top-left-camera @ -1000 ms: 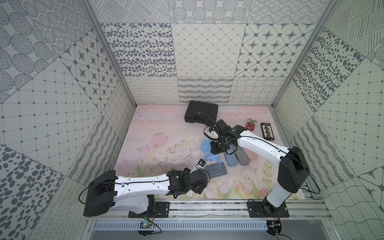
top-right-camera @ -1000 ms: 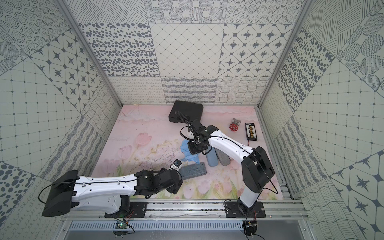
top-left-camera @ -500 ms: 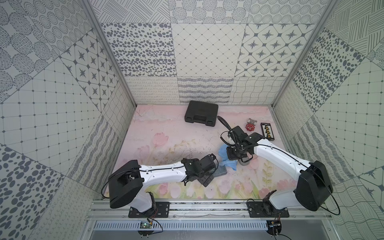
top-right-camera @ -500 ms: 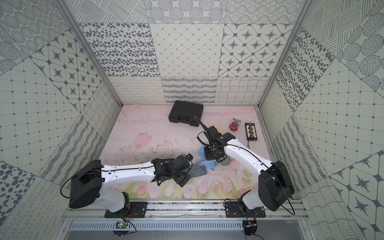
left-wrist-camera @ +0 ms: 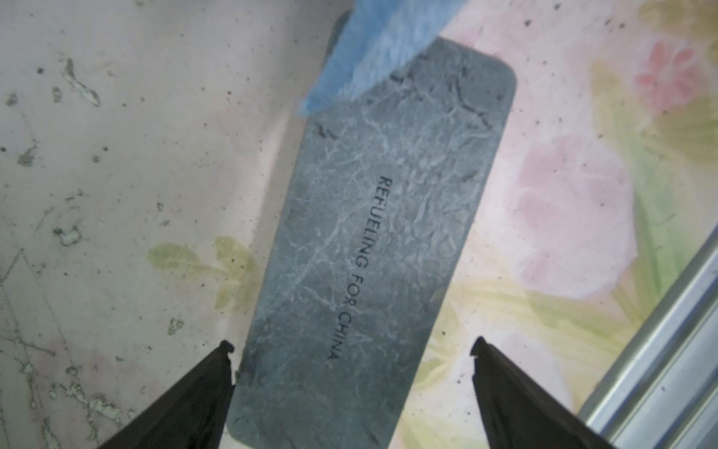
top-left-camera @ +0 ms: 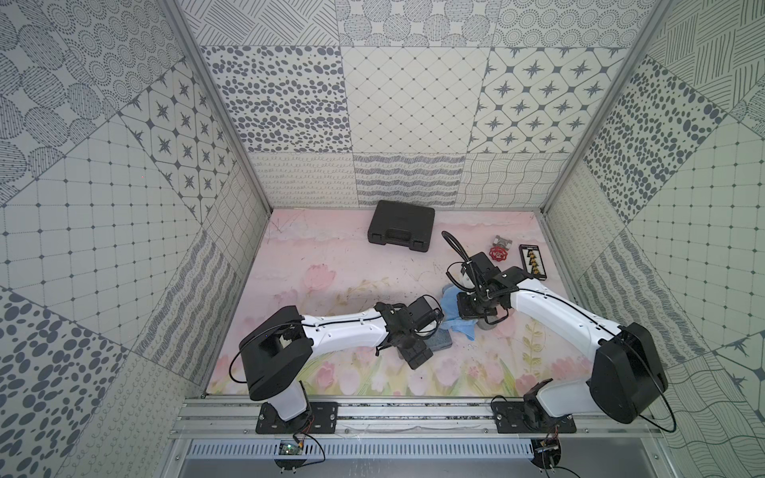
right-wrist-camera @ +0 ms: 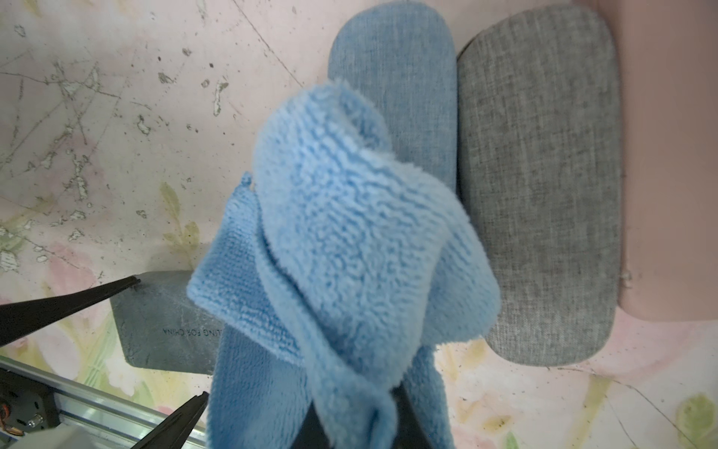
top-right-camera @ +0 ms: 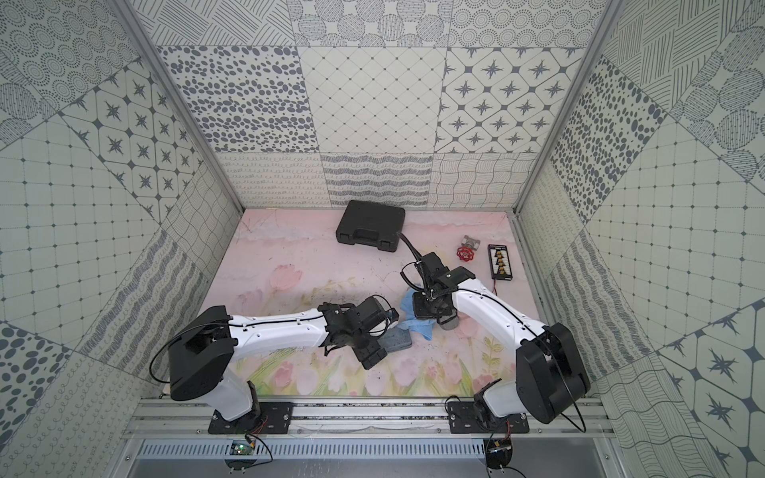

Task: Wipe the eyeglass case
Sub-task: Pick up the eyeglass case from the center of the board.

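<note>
Toward the desk's front edge, the left jaws are standing wide open, flanking one end of the slate case (left-wrist-camera: 369,252). The right jaws are pinching a cloth (right-wrist-camera: 349,241) that is hanging over its other end, partly hiding a blue case (right-wrist-camera: 396,77) lying against a grey case (right-wrist-camera: 540,175). A closed toolbox (top-left-camera: 400,225) is sitting at the rear edge.

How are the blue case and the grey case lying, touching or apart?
Touching. The right wrist view shows the blue case and the grey case edge to edge, no mat between.
</note>
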Tool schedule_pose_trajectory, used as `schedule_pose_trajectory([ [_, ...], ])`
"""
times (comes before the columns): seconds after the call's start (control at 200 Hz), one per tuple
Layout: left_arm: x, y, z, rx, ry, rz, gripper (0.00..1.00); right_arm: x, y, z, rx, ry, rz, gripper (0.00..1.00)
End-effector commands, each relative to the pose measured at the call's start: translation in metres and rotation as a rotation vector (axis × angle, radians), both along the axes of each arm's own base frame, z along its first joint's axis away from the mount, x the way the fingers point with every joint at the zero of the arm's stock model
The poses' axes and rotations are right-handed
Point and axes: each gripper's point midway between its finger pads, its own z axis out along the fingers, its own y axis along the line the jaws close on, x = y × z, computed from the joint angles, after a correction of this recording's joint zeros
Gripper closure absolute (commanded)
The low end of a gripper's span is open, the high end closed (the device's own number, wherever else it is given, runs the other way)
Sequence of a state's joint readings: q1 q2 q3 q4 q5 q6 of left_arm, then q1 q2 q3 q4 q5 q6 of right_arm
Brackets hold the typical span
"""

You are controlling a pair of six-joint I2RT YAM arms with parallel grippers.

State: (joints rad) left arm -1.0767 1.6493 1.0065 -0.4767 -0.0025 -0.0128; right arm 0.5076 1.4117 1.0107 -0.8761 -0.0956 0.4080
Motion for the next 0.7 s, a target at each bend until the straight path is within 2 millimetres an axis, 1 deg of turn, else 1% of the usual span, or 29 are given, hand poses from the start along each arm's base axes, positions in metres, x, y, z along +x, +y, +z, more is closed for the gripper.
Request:
schedule_pose_trajectory([
  [0.0, -0.012, 0.005, -0.003, 0.046, 0.059, -0.149, 0.01, 0.006, 0.001, 0.009, 0.041, -0.042, -0.008, 1.00],
  [0.085, -0.013, 0.001, -0.004, 0.043, 0.080, -0.173, 0.01, 0.005, 0.001, 0.008, 0.047, -0.036, -0.011, 1.00],
  [0.205, -0.005, 0.002, -0.010, 0.075, 0.082, -0.167, 0.01, 0.006, 0.002, 0.009, 0.055, -0.040, -0.017, 1.00],
  [0.305, -0.001, 0.006, -0.017, 0.094, 0.099, -0.149, 0.05, 0.005, 0.002, 0.010, 0.059, -0.042, -0.019, 1.00],
  [0.39, 0.006, 0.012, -0.021, 0.122, 0.069, -0.134, 0.07, 0.004, 0.002, 0.009, 0.062, -0.040, -0.017, 1.00],
  [0.47, 0.010, 0.011, -0.020, 0.115, 0.043, -0.131, 0.09, 0.004, 0.003, 0.007, 0.069, -0.035, -0.016, 1.00],
  [0.565, 0.007, 0.005, -0.016, 0.080, 0.055, -0.122, 0.18, 0.005, 0.006, 0.006, 0.079, -0.028, -0.018, 1.00],
  [0.64, 0.004, 0.007, -0.018, 0.064, 0.076, -0.097, 0.26, 0.007, 0.008, 0.008, 0.091, -0.036, -0.022, 1.00],
  [0.695, 0.002, 0.008, -0.020, 0.049, 0.078, -0.080, 0.36, 0.010, 0.010, 0.009, 0.098, -0.038, -0.023, 1.00],
])
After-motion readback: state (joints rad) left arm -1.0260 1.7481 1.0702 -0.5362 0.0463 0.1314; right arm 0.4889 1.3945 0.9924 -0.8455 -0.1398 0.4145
